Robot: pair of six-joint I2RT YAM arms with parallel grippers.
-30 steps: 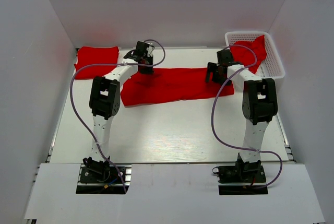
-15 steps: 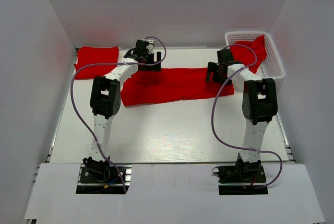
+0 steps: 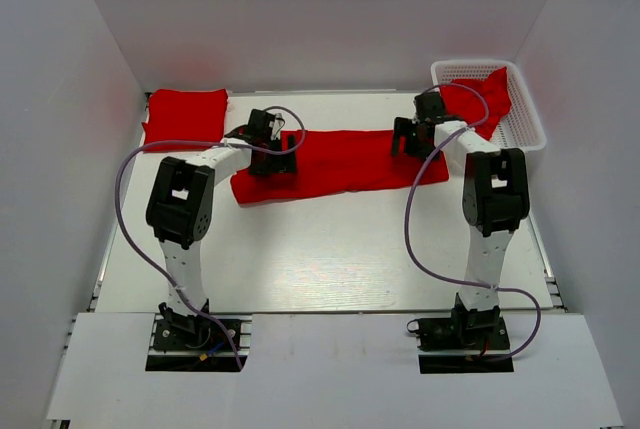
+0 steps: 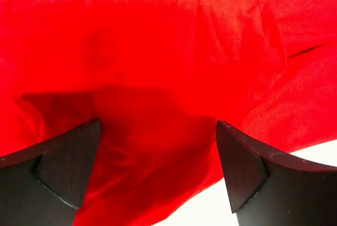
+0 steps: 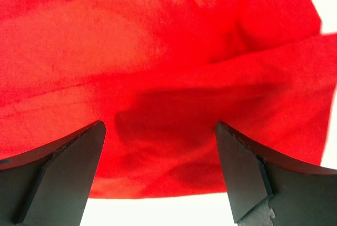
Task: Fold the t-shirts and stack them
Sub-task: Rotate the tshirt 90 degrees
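both pincers open above a long red t-shirt on the white surface

past the bare near part of the surface (image 3: 320,249), a long t-shirt (image 3: 345,161) lies flat as a wide band running left to right across the middle. the left pincer (image 3: 275,154) hangs over its left end, fingers (image 4: 63,168) spread wide with only cloth between them, gripping nothing. the right pincer (image 3: 408,141) hangs over its right end, also wide open and empty, the shirt's near edge showing below its fingers (image 5: 247,173). farther back, a folded t-shirt (image 3: 185,117) sits at the far left corner, and a third t-shirt (image 3: 482,99) lies bunched in the white mesh basket (image 3: 528,127) at the far right, spilling over its rim.
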